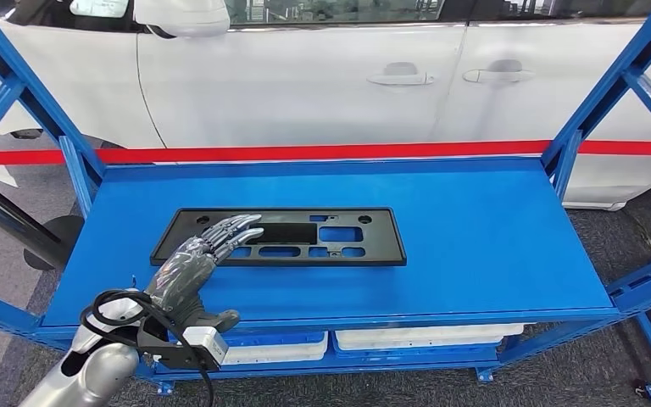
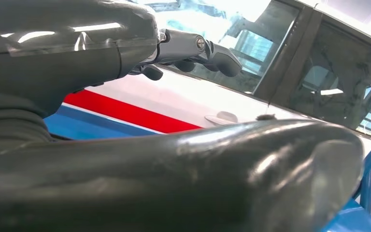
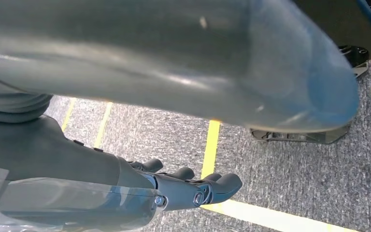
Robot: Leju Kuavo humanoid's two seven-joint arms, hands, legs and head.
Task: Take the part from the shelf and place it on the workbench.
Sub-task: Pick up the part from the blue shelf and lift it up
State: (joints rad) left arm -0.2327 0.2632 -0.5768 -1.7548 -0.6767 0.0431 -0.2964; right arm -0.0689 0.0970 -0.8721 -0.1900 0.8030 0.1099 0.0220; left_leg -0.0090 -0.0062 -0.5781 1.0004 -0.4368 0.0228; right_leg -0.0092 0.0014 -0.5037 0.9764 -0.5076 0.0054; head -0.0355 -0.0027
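Black part [image 1: 280,236] on blue shelf [image 1: 475,229], left end under spread, empty left hand [image 1: 193,264] fingers [image 1: 236,229]

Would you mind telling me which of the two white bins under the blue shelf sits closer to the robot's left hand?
The left white bin, directly beside the left hand; the other white bin lies further right.

Part [image 1: 305,237] flat on shelf [image 1: 475,229], left of centre; left hand [image 1: 195,263] over its left end; car [image 1: 322,76] behind.
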